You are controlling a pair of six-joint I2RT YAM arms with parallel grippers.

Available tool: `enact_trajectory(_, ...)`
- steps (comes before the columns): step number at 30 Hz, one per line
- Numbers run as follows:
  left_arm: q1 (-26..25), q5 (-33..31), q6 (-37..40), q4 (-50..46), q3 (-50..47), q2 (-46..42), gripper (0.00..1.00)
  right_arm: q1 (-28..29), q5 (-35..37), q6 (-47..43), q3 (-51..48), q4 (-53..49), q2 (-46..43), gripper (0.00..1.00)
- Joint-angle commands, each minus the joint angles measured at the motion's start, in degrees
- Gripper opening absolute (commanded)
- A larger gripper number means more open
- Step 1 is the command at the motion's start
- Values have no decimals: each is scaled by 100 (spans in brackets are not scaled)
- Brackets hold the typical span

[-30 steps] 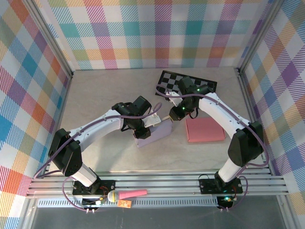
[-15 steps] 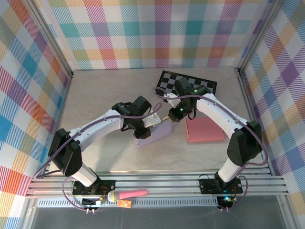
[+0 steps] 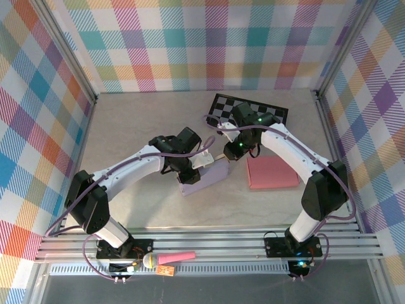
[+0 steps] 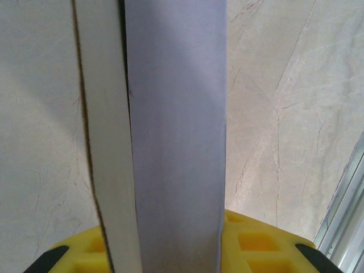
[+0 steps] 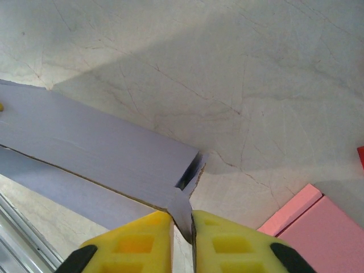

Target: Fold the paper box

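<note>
Thin box (image 3: pixel 204 178) looks light, crease-prone, best held by edges: left gripper (image 4: pixel 173 250) clamps its wall, right gripper (image 5: pixel 182 239) pinches a flap (image 5: pixel 185 211).

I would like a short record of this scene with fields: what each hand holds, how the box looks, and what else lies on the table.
box: lavender, in the middle of the table, one corner flap sticking out
left hand: closed on a box wall
right hand: pinching the flap
pink slab: lying flat, right of the box, apart from it
checkerboard: at the back, partly behind the right arm
</note>
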Motion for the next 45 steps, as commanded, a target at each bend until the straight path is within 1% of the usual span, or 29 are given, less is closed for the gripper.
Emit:
enact_trajectory(1, 65, 221, -14, -99, 53, 119, 24, 43, -37, 25, 154, -95, 27, 15)
enact_trajectory(6, 65, 215, -20, -92, 55, 128, 24, 49, -20, 59, 150, -78, 1, 9)
enact_trajectory(10, 76, 190, -62, -92, 83, 154, 23, 129, 103, 241, 217, -138, -10, 0)
enact_trajectory(14, 100, 145, -104, -92, 127, 189, 21, 196, 252, 733, 262, -263, 31, 0)
enact_trajectory(16, 126, 135, -115, -84, 138, 198, 19, 209, 252, 1163, 209, -255, -1, 0)
enact_trajectory(19, 140, 127, -125, -78, 138, 198, 19, 215, 229, 1571, 140, -219, -68, 0)
enact_trajectory(25, 153, 43, -132, -75, 169, 233, 19, 216, 134, 2031, 347, -447, 91, 0)
enact_trajectory(28, 193, 46, -147, -100, 227, 277, 19, 216, 157, 2211, 244, -356, 17, 0)
enact_trajectory(32, 258, 92, -166, -109, 277, 338, 19, 216, 210, 2360, -51, -136, -140, 0)
enact_trajectory(38, 275, 118, -163, -130, 318, 354, 20, 216, 234, 2410, -223, 45, -238, 0)
enact_trajectory(43, 289, 99, -156, -107, 310, 331, 23, 223, 359, 2229, -894, 669, -550, 0)
enact_trajectory(45, 311, 92, -177, -112, 313, 325, 25, 224, 423, 2169, -1135, 897, -693, 0)
